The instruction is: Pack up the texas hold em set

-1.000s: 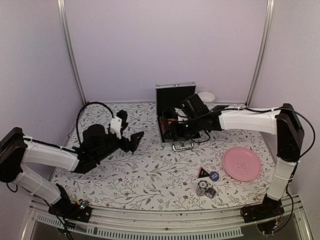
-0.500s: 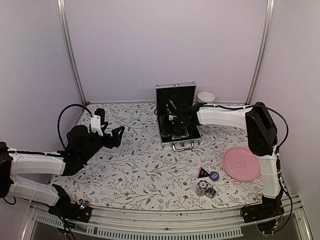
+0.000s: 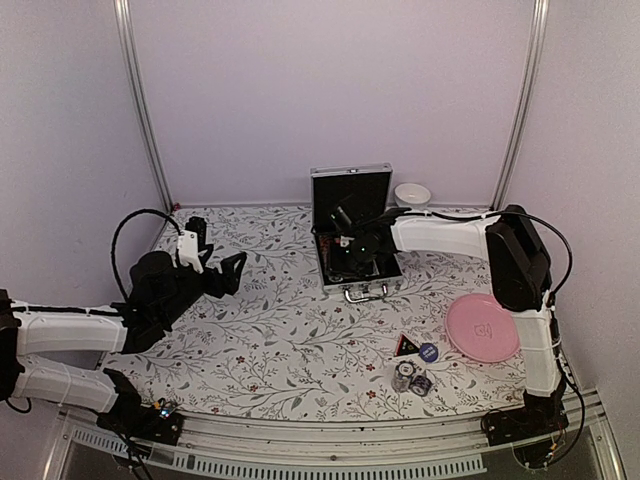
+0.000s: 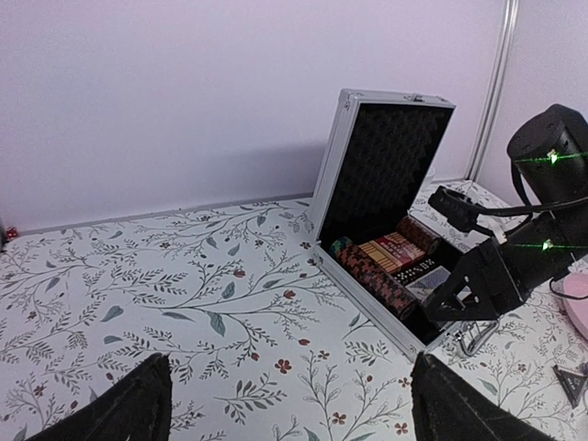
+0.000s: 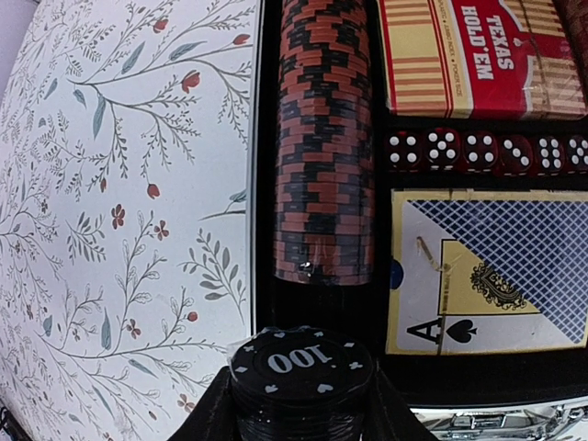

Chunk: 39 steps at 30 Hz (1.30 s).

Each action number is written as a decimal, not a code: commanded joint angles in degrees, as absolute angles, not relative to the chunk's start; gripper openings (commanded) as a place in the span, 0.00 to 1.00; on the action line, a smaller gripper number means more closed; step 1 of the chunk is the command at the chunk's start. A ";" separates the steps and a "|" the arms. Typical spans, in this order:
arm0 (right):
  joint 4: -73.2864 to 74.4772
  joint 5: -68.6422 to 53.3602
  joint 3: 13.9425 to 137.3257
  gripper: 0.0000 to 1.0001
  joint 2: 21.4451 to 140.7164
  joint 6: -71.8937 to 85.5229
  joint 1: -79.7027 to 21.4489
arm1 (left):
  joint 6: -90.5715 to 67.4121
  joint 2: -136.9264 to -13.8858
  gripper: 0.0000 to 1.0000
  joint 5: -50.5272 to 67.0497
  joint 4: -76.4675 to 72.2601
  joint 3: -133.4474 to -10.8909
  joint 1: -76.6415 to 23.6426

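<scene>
**Nearest, in front of the case [image 4: 329,165] and to its right.** The black triangle [image 3: 406,346], the blue disc [image 3: 429,351] and the loose chip stacks [image 3: 401,378] lie on the table, not yet packed. The pink plate [image 3: 484,327] is just beside them.

**Left of the case, well apart from it.** The left pincer [image 3: 222,258] hangs with its jaws wide and nothing between them.

**At the case's front edge.** The right pincer [image 5: 299,409] is clamped on a stack of black chips [image 5: 299,363], the top chip marked 100.

**The relation that matters.**
- The held stack sits at the near end of the case's left-hand channel, in line with the chip row [image 5: 323,138] lying there.
- That row's long axis runs straight away from the pincer toward the lid hinge.
- A dark gap shows between the row's end and the held stack.
- The right arm is plainly the nearer one.

**Right of the row, inside the case.** A card deck [image 5: 496,276], dice [image 5: 459,152] and a boxed deck [image 5: 469,55] fill the other compartments.

**Behind the upright lid, to its right.** The white bowl [image 3: 412,193] stands there.
</scene>
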State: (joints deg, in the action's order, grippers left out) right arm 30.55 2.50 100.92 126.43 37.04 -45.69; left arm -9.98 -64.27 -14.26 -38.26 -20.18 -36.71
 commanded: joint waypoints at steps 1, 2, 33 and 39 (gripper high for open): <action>30.88 3.63 100.50 0.18 127.68 38.06 -45.53 | -10.77 -64.60 0.90 -14.24 -38.20 -19.64 -36.47; 30.89 3.87 100.66 0.18 127.90 38.10 -45.53 | -10.73 -64.56 0.90 -14.30 -38.26 -19.64 -36.46; 28.82 8.14 104.11 0.18 129.33 41.44 -45.23 | -10.99 -66.00 0.90 -13.72 -38.95 -19.63 -36.47; 28.82 6.20 104.77 0.18 129.73 43.20 -45.18 | -11.16 -66.21 0.90 -13.49 -39.02 -19.67 -36.47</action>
State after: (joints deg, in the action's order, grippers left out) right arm 29.95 6.26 103.22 128.77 41.21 -45.41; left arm -10.79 -65.73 -14.00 -38.28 -20.18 -36.71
